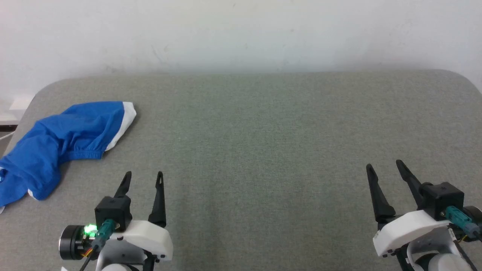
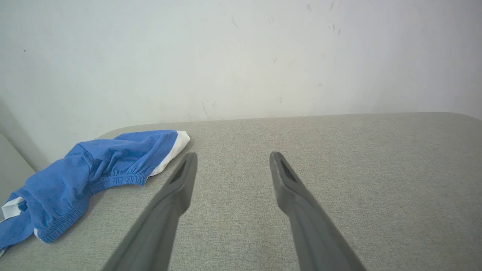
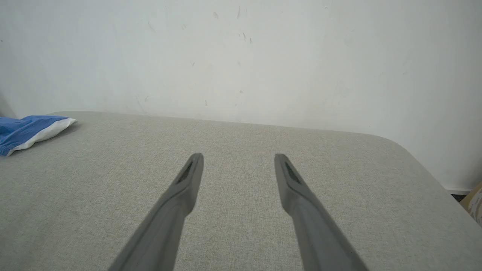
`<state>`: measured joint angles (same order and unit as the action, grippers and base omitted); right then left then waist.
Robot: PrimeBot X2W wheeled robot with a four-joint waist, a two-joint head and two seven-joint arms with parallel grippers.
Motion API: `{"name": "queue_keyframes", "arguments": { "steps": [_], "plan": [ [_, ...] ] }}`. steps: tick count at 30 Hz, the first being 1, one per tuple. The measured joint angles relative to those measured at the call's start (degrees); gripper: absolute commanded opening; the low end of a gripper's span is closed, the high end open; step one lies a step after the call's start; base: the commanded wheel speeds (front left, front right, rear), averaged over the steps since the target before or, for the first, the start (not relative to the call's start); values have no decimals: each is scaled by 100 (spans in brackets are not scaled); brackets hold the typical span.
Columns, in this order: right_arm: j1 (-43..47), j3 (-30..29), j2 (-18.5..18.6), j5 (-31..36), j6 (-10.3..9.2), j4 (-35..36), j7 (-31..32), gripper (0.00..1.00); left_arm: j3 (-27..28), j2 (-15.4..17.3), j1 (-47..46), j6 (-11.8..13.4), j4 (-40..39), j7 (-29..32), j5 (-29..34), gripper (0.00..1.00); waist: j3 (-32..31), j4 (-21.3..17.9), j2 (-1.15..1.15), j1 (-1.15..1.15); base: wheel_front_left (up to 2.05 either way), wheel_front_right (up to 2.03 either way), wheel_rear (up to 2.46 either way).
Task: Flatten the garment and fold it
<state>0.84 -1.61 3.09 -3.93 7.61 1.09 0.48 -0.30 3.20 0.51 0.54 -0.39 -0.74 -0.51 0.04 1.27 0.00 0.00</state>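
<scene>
The shorts (image 1: 64,146) lie crumpled on the grey table (image 1: 263,124), just ahead of the left gripper (image 1: 144,174) and to its left, not touching it. Its 2 fingers are spread apart, holding nothing. The right gripper (image 1: 383,163), well apart from the shorts, is likewise spread and empty.

Bright blue garment (image 1: 56,146), white-striped, at the left edge of the flecked grey table (image 1: 263,150); wall (image 1: 241,34) off-white; left gripper (image 1: 144,177) and right gripper (image 1: 384,165) black-fingered, white-shelled.
</scene>
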Motion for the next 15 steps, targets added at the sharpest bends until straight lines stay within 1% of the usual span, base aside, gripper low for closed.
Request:
{"name": "queue_keyframes", "arguments": {
  "steps": [8, 15],
  "plan": [
    [-40, 16, 0, -67, 0, 115, 75, 100, 0, 25, -106, 4, 8, -94, -7, 100, 11, 189, 0, 0, 0, 0, 0],
    [-62, 37, 0, -154, 0, 216, 159, 100, 4, 66, -215, 10, 78, -247, -8, 100, 22, 476, 0, 0, 0, 0, 0]
  ]
}}
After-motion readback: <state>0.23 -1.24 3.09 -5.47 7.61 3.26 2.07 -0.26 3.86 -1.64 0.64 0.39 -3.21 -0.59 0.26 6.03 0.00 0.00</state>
